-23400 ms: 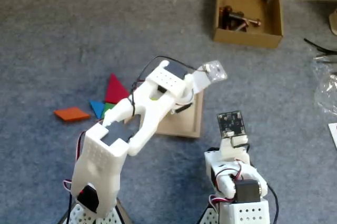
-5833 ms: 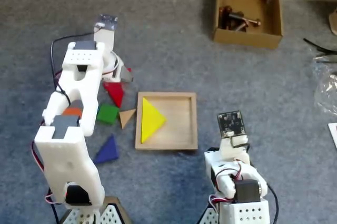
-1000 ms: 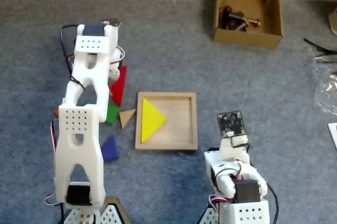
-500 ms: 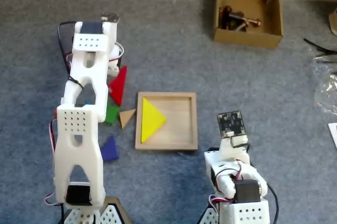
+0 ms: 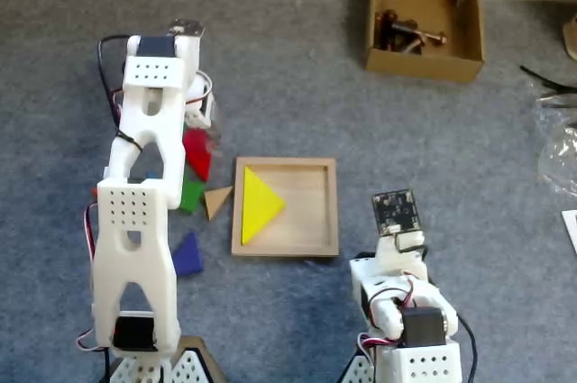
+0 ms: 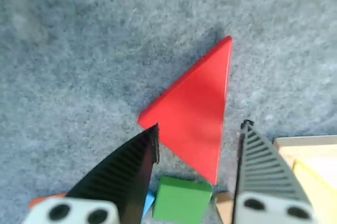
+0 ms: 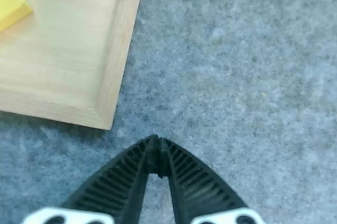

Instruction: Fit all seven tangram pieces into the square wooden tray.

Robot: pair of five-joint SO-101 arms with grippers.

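Glossy red triangle (image 6: 192, 110) lies flat on the table (image 6: 79, 34), near the tray (image 5: 332, 207).
Left gripper (image 6: 199, 127) gapes astride its corner, holding nothing; right gripper (image 7: 157, 149) closed, empty. Green square (image 6: 181, 200) partly hidden.

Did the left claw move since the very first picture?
Yes. In the high view the left gripper swung leftward, away from the cardboard box, off the wooden tray, and is now above the red triangle.

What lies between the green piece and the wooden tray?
A small tan triangle, lying just outside the tray; the high view shows it.
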